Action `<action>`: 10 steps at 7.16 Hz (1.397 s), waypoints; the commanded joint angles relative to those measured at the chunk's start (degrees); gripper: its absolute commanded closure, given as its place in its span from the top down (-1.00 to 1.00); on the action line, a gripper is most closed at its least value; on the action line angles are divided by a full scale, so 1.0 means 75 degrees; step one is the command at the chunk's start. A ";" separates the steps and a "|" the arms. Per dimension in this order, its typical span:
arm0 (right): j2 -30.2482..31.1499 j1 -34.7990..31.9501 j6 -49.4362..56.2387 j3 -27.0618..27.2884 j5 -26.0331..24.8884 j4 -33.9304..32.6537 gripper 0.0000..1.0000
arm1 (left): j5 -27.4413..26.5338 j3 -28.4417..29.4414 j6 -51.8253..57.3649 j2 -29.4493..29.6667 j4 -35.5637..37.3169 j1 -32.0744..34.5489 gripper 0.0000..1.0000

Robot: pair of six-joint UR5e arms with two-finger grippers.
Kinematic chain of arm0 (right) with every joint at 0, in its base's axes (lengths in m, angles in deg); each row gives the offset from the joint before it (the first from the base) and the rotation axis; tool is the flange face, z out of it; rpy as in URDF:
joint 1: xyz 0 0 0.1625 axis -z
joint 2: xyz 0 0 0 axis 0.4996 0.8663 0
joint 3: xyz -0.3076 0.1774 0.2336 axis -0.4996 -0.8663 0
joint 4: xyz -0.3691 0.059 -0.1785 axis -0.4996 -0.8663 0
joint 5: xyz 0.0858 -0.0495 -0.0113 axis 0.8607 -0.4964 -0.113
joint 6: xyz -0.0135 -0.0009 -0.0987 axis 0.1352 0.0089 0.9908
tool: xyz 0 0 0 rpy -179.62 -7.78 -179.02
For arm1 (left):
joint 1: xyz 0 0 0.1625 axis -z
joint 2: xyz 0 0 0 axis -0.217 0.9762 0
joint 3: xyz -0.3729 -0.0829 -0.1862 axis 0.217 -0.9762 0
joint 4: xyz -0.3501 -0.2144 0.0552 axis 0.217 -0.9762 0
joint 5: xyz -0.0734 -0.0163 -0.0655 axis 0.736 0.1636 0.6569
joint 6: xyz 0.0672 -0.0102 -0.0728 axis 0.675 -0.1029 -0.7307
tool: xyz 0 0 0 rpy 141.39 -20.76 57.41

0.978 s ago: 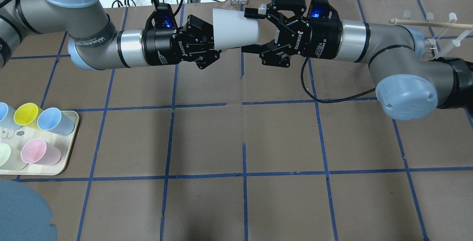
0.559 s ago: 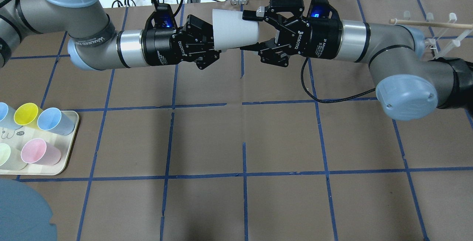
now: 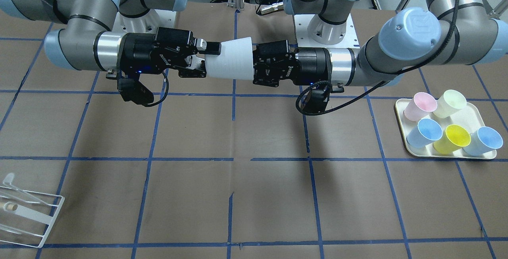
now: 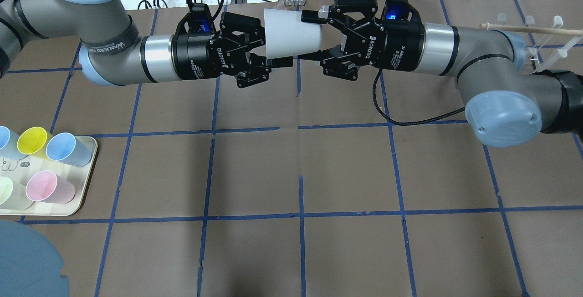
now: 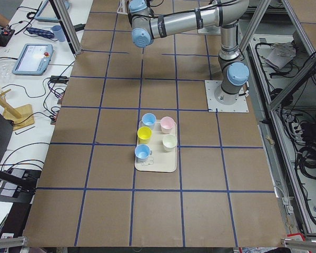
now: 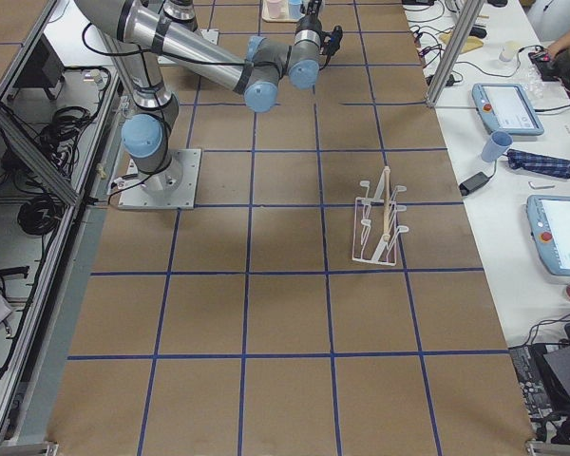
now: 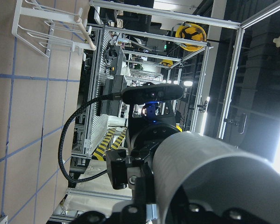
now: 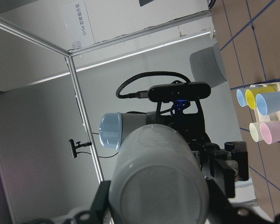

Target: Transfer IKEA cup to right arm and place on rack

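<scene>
The pale grey IKEA cup (image 4: 291,37) lies sideways in the air between my two grippers above the far middle of the table; it also shows in the front-facing view (image 3: 230,64). My right gripper (image 4: 310,36) is shut on the cup's narrow base end. My left gripper (image 4: 273,44) stands open around the cup's wide rim end, its fingers spread off the wall. The cup shows large in the left wrist view (image 7: 214,177) and the right wrist view (image 8: 154,172). The white wire rack (image 4: 533,37) stands at the far right, behind my right arm.
A cream tray (image 4: 86,183) at the near left holds several coloured cups: blue, yellow, pink, pale green. The rack also shows in the front-facing view (image 3: 24,211) and the exterior right view (image 6: 380,223). Brown table paper carries blue tape lines.
My right gripper has shut on the cup's base end. My left gripper has opened. The cup has hardly moved.
</scene>
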 commanded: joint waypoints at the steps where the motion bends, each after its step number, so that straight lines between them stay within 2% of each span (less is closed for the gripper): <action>1: -0.0002 0.0052 -0.0115 -0.0135 0.0000 0.0000 -0.34 | -0.0005 0.0044 0.0009 -0.0002 -0.0084 -0.0120 1.00; 2: 0.0044 0.0145 -0.0498 -0.0264 0.0000 -0.0058 -0.34 | -0.0028 0.0079 -0.0014 -0.0060 -0.0153 -0.0295 1.00; 3: 0.0056 0.0332 -0.0560 -0.0288 0.0035 -0.0105 -0.34 | -0.0388 0.0103 -0.0003 -0.0061 -0.0316 -0.0668 1.00; 4: 0.0056 0.0716 -0.0793 -0.0277 0.0523 -0.0117 -0.33 | -0.1111 0.0161 -0.0049 -0.0061 -0.0376 -0.1229 1.00; 5: 0.0114 0.0964 -0.0819 -0.0277 0.0493 -0.0222 -0.33 | -0.1524 0.0196 -0.0073 -0.0119 -0.0446 -0.1699 1.00; 6: 0.0208 0.1001 -0.0842 -0.0277 -0.0169 -0.0339 -0.34 | -0.1551 0.0313 -0.0108 -0.0247 -0.0493 -0.1726 1.00; 8: 0.0605 0.1001 -0.0842 -0.0289 -0.2333 -0.0317 -0.39 | -0.1563 0.0699 -0.0459 -0.0354 -0.0482 -0.1692 1.00; 9: 0.0851 0.1001 -0.0865 -0.0323 -0.3330 -0.0259 -0.40 | -0.1865 0.0828 -0.0471 -0.0296 -0.0308 -0.1668 1.00; 10: 0.1097 0.1001 -0.0866 -0.0463 -0.4697 -0.0189 -0.41 | -0.3005 0.0795 -0.0819 -0.0295 0.0784 -0.1668 1.00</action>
